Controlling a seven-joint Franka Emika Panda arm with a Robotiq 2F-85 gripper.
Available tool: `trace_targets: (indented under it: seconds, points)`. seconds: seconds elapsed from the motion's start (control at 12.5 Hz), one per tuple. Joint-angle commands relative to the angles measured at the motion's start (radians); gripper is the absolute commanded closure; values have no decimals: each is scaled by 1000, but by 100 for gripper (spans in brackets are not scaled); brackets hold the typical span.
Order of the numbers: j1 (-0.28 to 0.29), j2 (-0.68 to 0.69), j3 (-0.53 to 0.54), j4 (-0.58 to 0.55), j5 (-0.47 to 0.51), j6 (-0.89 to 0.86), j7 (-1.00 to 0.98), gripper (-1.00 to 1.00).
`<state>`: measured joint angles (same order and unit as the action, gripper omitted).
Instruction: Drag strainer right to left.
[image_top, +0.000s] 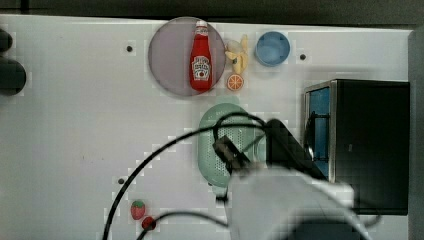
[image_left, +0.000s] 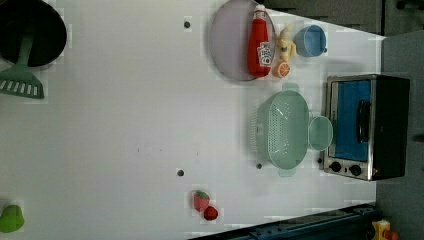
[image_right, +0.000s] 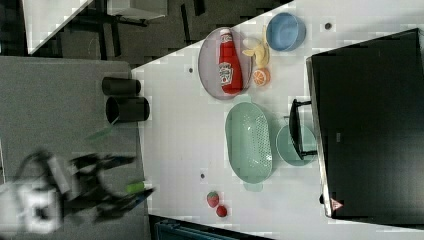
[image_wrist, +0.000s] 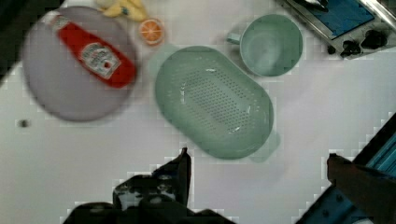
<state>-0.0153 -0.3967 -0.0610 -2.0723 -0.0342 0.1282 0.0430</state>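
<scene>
We hang our gripper (image_wrist: 257, 163) above the worktop (image_left: 125, 125), fingers (image_wrist: 182, 168) spread wide and holding nothing. The strainer (image_left: 282, 129) sits upright just beside the mug (image_left: 320, 133) and near the toaster oven (image_left: 367, 127). To its left in the left view lies bare surface, likely where we must drag it.

Top, left, right views overhead, far; wrist view nearer; all share strainer (image_wrist: 214, 100).

Arm (image_top: 280, 190) hides strainer (image_top: 220, 145) lower right part (top view).
</scene>
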Motion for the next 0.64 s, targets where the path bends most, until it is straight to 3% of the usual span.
trace_targets:
  seconds: [0.08, 0.4, 0.64]
  points:
    - [-17, 125, 2, -160, 6, 161, 65, -100]
    - [-15, 231, 11, -311, 6, 482, 318, -100]
    - [-15, 349, 21, -362, 6, 639, 464, -100]
